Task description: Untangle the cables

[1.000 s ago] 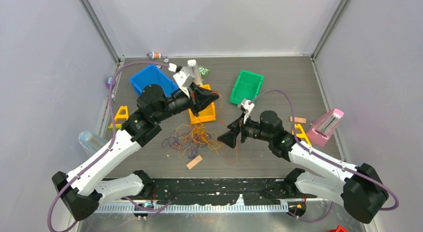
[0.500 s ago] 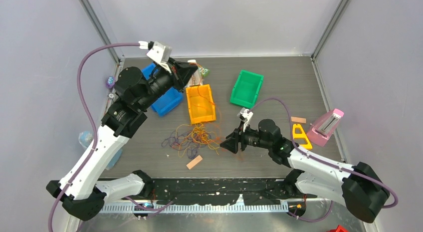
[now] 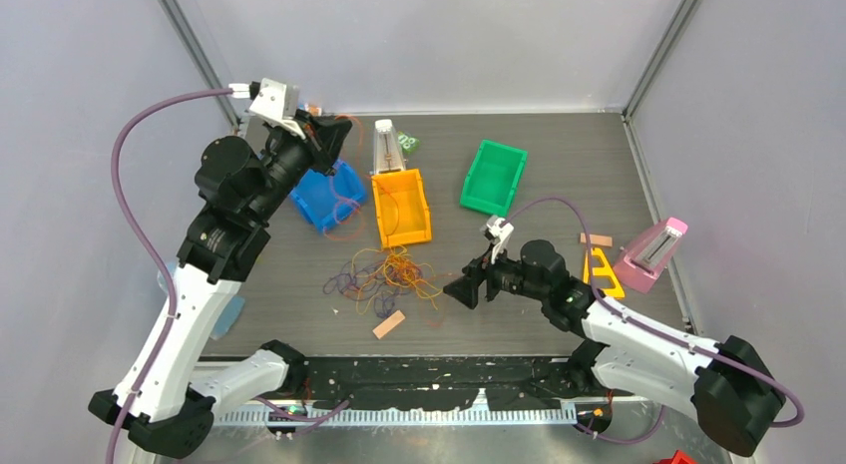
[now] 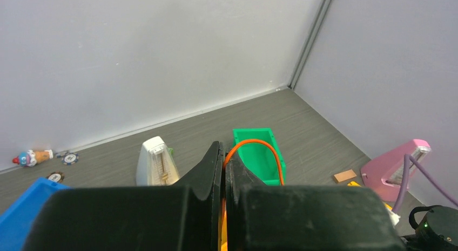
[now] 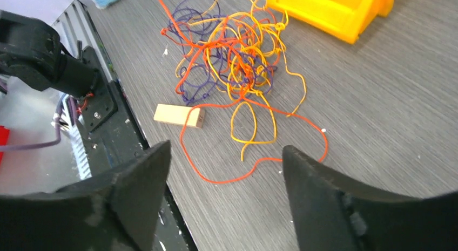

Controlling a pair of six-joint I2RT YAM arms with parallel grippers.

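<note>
Judging by their slack curls, the cables [image 5: 237, 62] are light, limp and likely to snag at the knots, so a lone outer loop looks a better hold than the dense middle. The right gripper [image 5: 224, 159] hovers low beside them, spread wide and empty. The cables are thin orange, yellow and purple strands heaped in a small tangle on the table [image 3: 559, 165], between the wooden block [image 5: 177, 115] and the yellow bin [image 3: 378, 205]. Farther back, the left gripper [image 4: 223, 159], raised above the blue bin [image 3: 317, 207], is pinched tight on one orange strand [image 4: 259, 144].
</note>
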